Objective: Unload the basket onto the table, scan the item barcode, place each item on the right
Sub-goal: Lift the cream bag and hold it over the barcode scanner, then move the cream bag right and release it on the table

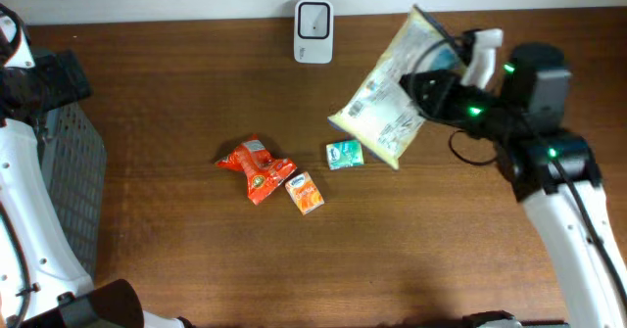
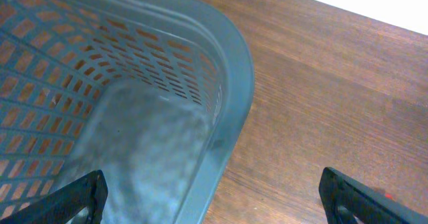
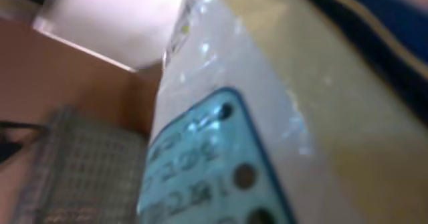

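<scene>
The right gripper (image 1: 431,86) gripped the pale snack bag (image 1: 382,108); it would best turn the bag's barcode squarely toward the white scanner (image 1: 313,31).

pale yellow printed plastic pouch (image 1: 384,108): 1 | white rectangular barcode scanner (image 1: 313,31): 1 | red-orange crinkled snack packet (image 1: 253,168): 1 | small orange carton (image 1: 306,193): 1 | small green packet (image 1: 344,155): 1 | grey perforated plastic basket (image 1: 83,162): 1
</scene>
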### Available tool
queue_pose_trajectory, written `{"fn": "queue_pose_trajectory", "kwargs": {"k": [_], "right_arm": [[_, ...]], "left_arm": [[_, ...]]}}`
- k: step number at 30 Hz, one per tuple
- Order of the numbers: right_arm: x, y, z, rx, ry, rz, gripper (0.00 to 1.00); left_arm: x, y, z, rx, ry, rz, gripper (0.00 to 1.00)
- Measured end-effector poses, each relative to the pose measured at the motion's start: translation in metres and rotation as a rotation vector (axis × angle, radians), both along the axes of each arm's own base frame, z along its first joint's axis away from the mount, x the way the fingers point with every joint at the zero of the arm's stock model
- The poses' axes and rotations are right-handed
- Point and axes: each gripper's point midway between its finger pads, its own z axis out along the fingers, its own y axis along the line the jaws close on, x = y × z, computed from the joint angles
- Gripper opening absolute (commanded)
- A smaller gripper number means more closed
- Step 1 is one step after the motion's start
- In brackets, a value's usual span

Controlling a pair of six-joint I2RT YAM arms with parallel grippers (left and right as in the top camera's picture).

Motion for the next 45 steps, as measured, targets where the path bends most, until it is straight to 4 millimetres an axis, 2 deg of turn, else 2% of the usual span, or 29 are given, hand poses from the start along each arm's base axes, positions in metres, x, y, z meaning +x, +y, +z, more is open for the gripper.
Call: {"fn": "queue_pose_trajectory", "kwargs": {"k": [2, 4, 5, 6, 7, 8, 9, 10, 12, 15, 17, 20, 24, 30, 33, 38, 42, 45], "right_arm": [[0.02, 0.015, 0.004, -0.186, -0.004, -0.011, 0.04], [0.062, 0.04, 0.024, -0.397, -0.138, -0.038, 0.04], [0.079, 0.052, 0.024, -0.509, -0.2, -0.044, 0.04], [0.105, 0.067, 0.027, -0.646, -0.315, -0.069, 0.04], [0.127, 0.082, 0.017, -0.816, -0.401, -0.09, 0.04], [0.14, 0.092, 0.012, -0.924, -0.463, -0.116, 0.04], [0.156, 0.102, 0.016, -0.993, -0.546, -0.156, 0.04], [0.172, 0.113, 0.004, -1.113, -0.599, -0.176, 0.04], [0.197, 0.129, -0.036, -1.357, -0.661, -0.149, 0.04], [0.219, 0.133, -0.063, -1.532, -0.731, -0.118, 0.04], [0.229, 0.138, -0.068, -1.593, -0.798, -0.104, 0.04], [0.242, 0.149, -0.089, -1.7, -0.898, 0.038, 0.04], [0.258, 0.152, -0.102, -1.746, -1.039, 0.059, 0.04], [0.264, 0.169, -0.139, -1.774, -1.137, 0.225, 0.04], [0.265, 0.171, -0.155, -1.773, -1.145, 0.265, 0.04], [0.266, 0.17, -0.156, -1.782, -1.152, 0.269, 0.04], [0.266, 0.171, -0.139, -1.77, -1.198, 0.194, 0.04], [0.265, 0.167, -0.152, -1.793, -1.112, 0.291, 0.04]], "left_arm": [[0.0, 0.0, 0.0, 0.0, -0.002, 0.0, 0.99], [0.0, 0.0, 0.0, 0.0, -0.001, 0.0, 0.99], [0.0, 0.0, 0.0, 0.001, -0.002, 0.0, 0.99], [0.0, 0.0, 0.0, 0.0, -0.001, 0.0, 0.99], [0.0, 0.0, 0.0, 0.0, 0.001, 0.0, 0.99], [0.0, 0.0, 0.0, 0.0, -0.002, 0.0, 0.99], [-0.001, 0.0, 0.0, -0.001, 0.003, 0.0, 0.99], [0.0, 0.0, 0.001, 0.002, -0.004, 0.0, 0.99], [0.0, 0.0, 0.001, 0.001, -0.004, 0.0, 0.99], [0.0, 0.0, 0.002, 0.002, -0.005, 0.0, 0.99], [-0.001, 0.0, 0.001, 0.001, -0.002, 0.0, 0.99], [0.0, 0.0, 0.001, 0.001, -0.004, 0.0, 0.99], [0.0, 0.0, 0.001, 0.002, -0.004, 0.0, 0.99], [0.0, 0.0, 0.001, 0.002, -0.004, 0.0, 0.99], [0.0, 0.0, 0.001, 0.002, -0.004, 0.0, 0.99], [0.0, 0.0, 0.001, 0.002, -0.004, 0.0, 0.99], [0.0, 0.0, 0.001, 0.002, -0.004, 0.0, 0.99], [-0.001, 0.0, 0.001, 0.001, -0.003, 0.0, 0.99]]}}
